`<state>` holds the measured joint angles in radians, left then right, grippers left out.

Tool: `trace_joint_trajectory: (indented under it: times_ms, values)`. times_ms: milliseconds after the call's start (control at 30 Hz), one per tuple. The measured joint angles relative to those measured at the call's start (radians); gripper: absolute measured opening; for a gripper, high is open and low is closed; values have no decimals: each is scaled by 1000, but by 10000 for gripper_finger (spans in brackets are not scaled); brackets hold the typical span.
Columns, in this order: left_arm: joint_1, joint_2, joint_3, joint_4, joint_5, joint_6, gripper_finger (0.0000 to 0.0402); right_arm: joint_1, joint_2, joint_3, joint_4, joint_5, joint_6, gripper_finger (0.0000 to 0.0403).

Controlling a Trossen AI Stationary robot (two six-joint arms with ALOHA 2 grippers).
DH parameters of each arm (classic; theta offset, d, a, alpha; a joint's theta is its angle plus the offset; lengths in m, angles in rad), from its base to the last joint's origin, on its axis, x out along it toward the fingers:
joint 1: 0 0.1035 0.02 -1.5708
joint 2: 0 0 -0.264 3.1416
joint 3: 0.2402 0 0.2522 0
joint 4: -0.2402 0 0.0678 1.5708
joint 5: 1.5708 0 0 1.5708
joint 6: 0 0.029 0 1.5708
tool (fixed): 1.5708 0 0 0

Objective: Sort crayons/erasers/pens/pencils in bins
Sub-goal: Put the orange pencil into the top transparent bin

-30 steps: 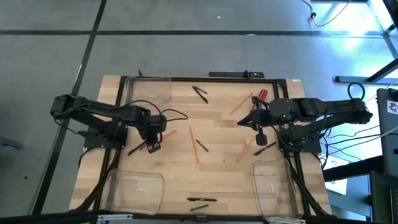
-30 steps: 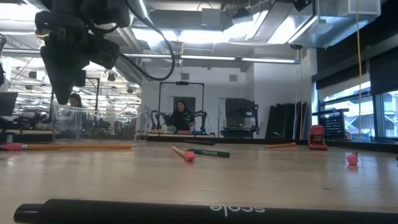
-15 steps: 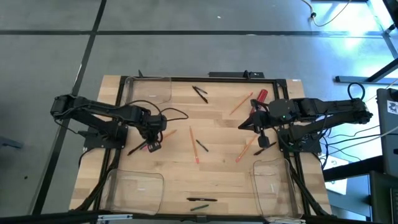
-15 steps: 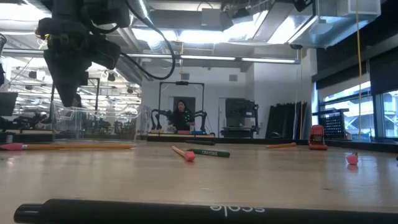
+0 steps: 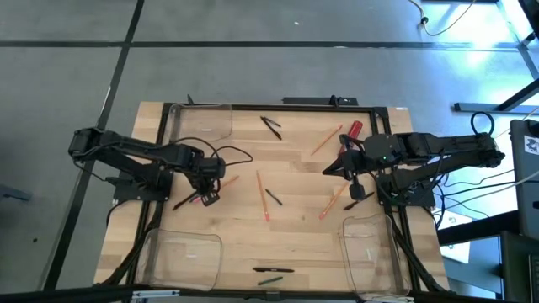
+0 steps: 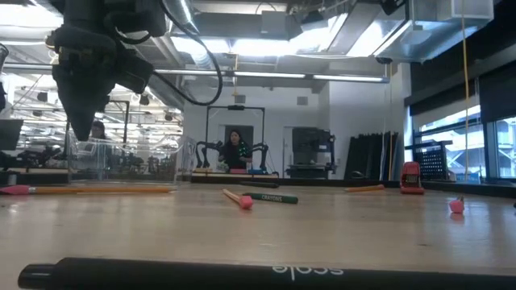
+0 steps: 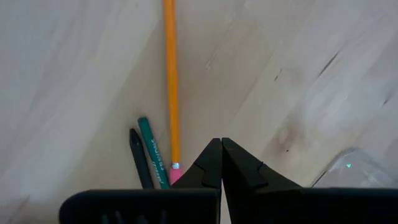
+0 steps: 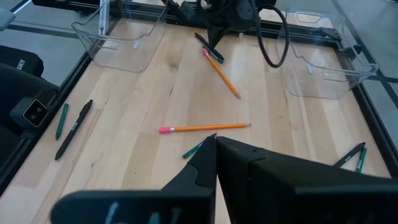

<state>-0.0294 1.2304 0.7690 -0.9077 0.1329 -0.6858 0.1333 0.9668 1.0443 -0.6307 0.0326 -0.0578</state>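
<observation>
My left gripper (image 5: 206, 195) points down, shut, a little above the table's left part, holding nothing. Just under it lie an orange pencil (image 7: 169, 81) with a pink eraser end, a green crayon (image 7: 151, 152) and a black stick (image 7: 139, 165), side by side on the wood. My right gripper (image 5: 330, 167) hangs shut and higher up at the table's right, slanting down toward the middle, also holding nothing. More pencils (image 5: 261, 195) (image 5: 327, 140) (image 5: 331, 202) and pens (image 5: 271, 126) (image 5: 274, 270) lie scattered on the table. Clear bins stand at the far left (image 5: 202, 122), near left (image 5: 181, 257) and near right (image 5: 366, 244).
A thick red block-like object lies at the far right beside my right arm. A black pen (image 6: 242, 272) lies along the table's near edge. A black cable (image 5: 236, 156) loops from my left wrist. A person (image 6: 235, 150) sits in the room behind the table.
My left gripper has rolled a little about the line it points along, staying shut over the same spot above the pencil and crayon.
</observation>
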Motion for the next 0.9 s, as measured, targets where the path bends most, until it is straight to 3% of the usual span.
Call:
trace_joint_trajectory:
  times_ms: [200,600,900]
  values:
    - [-36,0,-3,29,0,-45,15,0,0,0,0,0,0,13]
    - [-130,47,-41,16,-59,-121,151,0,-1,0,1,0,0,13]
    - [-171,159,-49,17,-60,-127,168,0,-1,0,3,0,1,13]
